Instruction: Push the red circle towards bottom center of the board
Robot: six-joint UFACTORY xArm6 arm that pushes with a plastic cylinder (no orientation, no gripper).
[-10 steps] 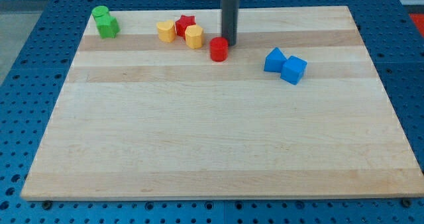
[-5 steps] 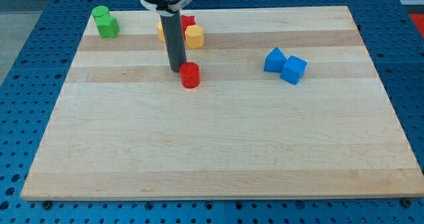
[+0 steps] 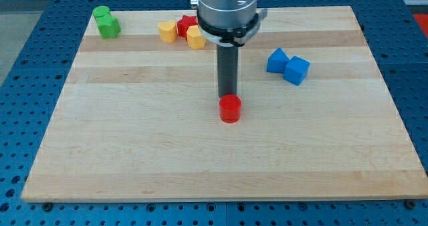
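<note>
My tip (image 3: 228, 95) is the lower end of a straight, matt dark rod that hangs from a wider grey metal cylinder with a flanged collar. It holds nothing; it stands on the board just behind the red circle (image 3: 230, 109), on that block's far side, so close that they look to be touching, though the block's top edge hides the actual meeting point.

The red circle is a short, smooth plastic cylinder with a flat round top, bright red and evenly coloured, standing upright. It lies near the middle of the board, a little to the right of centre and well short of the near edge.

The board (image 3: 134, 152) is pale wood made of glued strips, with fine grain running left to right and faint bands of lighter and darker tone.

At the far edge, left of the rod, a red star (image 3: 186, 23) sits between two yellow blocks: one rounded-sided (image 3: 167, 31) and one faceted, roughly hexagonal (image 3: 195, 37), both touching or nearly touching the star. In the far left corner stand two green blocks (image 3: 105, 23) pressed together. To the right, two blue blocks (image 3: 287, 65) touch each other, the right one a cube.

The board rests on a blue perforated table (image 3: 27, 52) with a regular grid of holes. No writing or labels can be read.
</note>
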